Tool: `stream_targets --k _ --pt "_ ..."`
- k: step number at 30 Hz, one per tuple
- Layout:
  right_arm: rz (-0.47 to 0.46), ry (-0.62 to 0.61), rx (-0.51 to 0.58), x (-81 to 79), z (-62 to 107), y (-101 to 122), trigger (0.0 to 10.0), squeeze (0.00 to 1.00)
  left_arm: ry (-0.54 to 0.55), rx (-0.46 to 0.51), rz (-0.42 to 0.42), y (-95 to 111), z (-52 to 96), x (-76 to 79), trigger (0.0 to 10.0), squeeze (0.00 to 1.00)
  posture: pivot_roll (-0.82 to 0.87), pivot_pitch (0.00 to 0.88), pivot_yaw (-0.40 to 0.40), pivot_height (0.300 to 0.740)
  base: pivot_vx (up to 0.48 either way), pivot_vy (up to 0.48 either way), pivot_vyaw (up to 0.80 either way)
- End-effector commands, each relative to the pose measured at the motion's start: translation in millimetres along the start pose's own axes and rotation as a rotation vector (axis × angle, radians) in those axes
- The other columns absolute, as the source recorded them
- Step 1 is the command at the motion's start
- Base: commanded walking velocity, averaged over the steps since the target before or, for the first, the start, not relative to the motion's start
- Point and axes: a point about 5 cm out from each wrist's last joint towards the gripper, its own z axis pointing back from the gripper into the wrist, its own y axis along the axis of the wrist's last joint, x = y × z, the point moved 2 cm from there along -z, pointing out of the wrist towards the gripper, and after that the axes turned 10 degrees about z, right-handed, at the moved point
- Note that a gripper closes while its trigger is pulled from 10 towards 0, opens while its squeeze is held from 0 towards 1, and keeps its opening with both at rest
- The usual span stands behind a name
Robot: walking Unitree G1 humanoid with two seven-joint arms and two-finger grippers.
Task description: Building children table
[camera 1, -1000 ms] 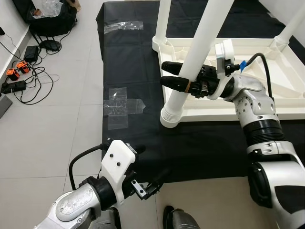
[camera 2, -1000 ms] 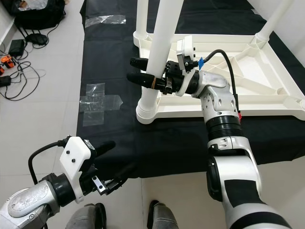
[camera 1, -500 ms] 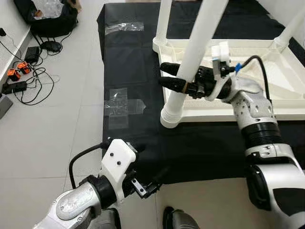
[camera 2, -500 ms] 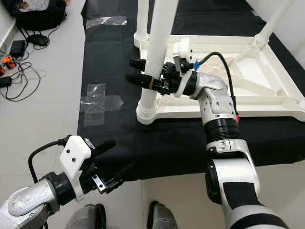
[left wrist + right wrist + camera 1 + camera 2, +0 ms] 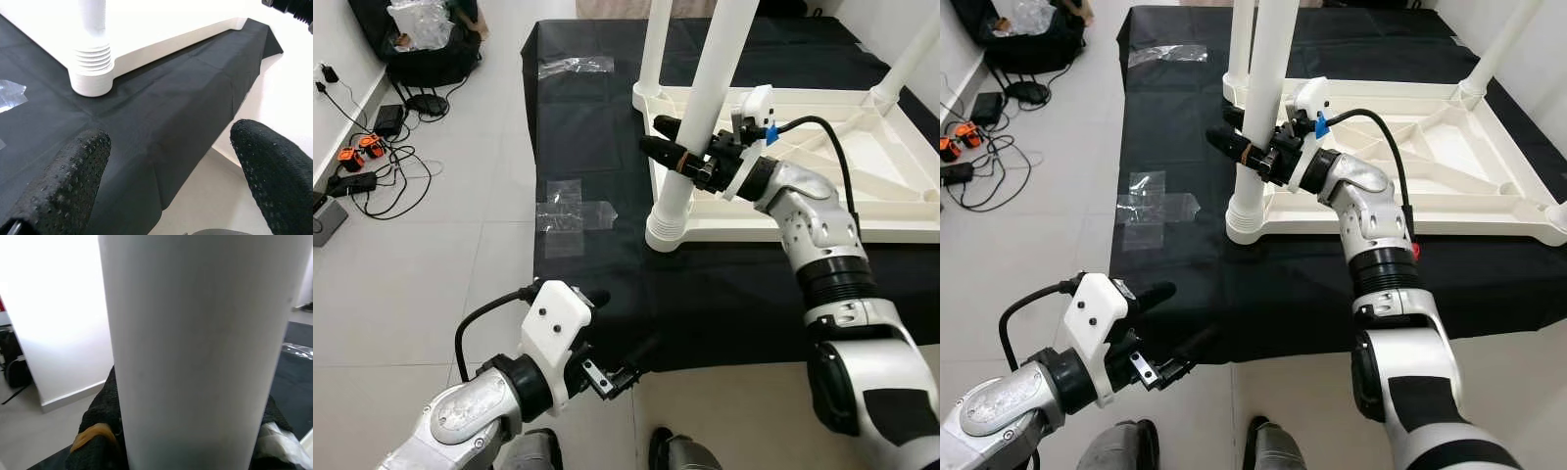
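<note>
Right claw point(image 5: 677, 157) clenched around the white cylindrical plastic table leg point(image 5: 705, 103), one black finger on either side, presumably to hold or turn it above its ribbed threaded collar point(image 5: 667, 231). The leg stands upright at the near-left corner of the inverted white plastic children's tabletop point(image 5: 901, 196), which lies underside up on a black cloth sheet point(image 5: 587, 127) draped over a table, probably as protection. Left claw point(image 5: 617, 343), fingers spread and released, hovers low over the cloth's near edge.
</note>
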Motion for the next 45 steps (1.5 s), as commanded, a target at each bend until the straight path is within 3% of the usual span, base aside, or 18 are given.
stream_targets --k 1,5,17,21,24,26,29,45 --pt "-0.054 -0.104 -0.116 1.8 8.3 -28.3 10.0 0.0 0.005 -0.02 0.0 -4.0 0.5 -1.9 10.0 0.0 0.1 0.26 -0.055 0.74 0.0 0.0 0.0" --pt "-0.056 -0.248 -0.131 11.6 5.8 -27.7 10.0 0.0 0.012 -0.016 -0.006 -3.1 0.0 -4.1 10.0 0.0 0.09 0.262 -0.056 0.74 0.0 0.0 0.0" --pt "-0.066 -0.43 -0.126 11.9 1.0 -25.6 10.0 0.0 0.018 -0.008 -0.015 -1.5 -1.9 -6.7 10.0 0.0 0.09 0.262 -0.054 0.74 0.0 0.0 0.0" --pt "-0.066 -0.409 -0.106 4.6 -1.6 -23.3 10.0 0.0 0.019 -0.006 -0.016 -1.2 -2.0 -7.2 10.0 0.0 0.09 0.262 -0.054 0.74 0.0 0.0 0.0" --pt "-0.042 -0.302 -0.066 -17.3 -6.7 -19.7 10.0 0.0 0.024 -0.006 -0.021 -0.8 -1.8 -8.4 10.0 0.0 0.09 0.262 -0.054 0.74 0.0 0.0 0.0" --pt "-0.042 -0.302 -0.066 -17.3 -6.7 -19.7 10.0 0.0 0.024 -0.006 -0.021 -0.8 -1.8 -8.4 10.0 0.0 0.09 0.262 -0.054 0.74 0.0 0.0 0.0" --pt "-0.016 -0.234 -0.078 -32.6 -8.1 -24.9 10.0 0.0 0.029 -0.004 -0.025 -0.4 -2.0 -9.8 10.0 0.0 0.09 0.26 -0.057 0.74 0.0 0.0 0.0" --pt "0.003 -0.35 -0.242 -37.0 -14.2 -41.7 10.0 0.0 0.038 0.003 -0.031 0.7 -2.8 -11.7 10.0 0.0 0.09 0.262 -0.061 0.74 0.0 0.0 0.0"
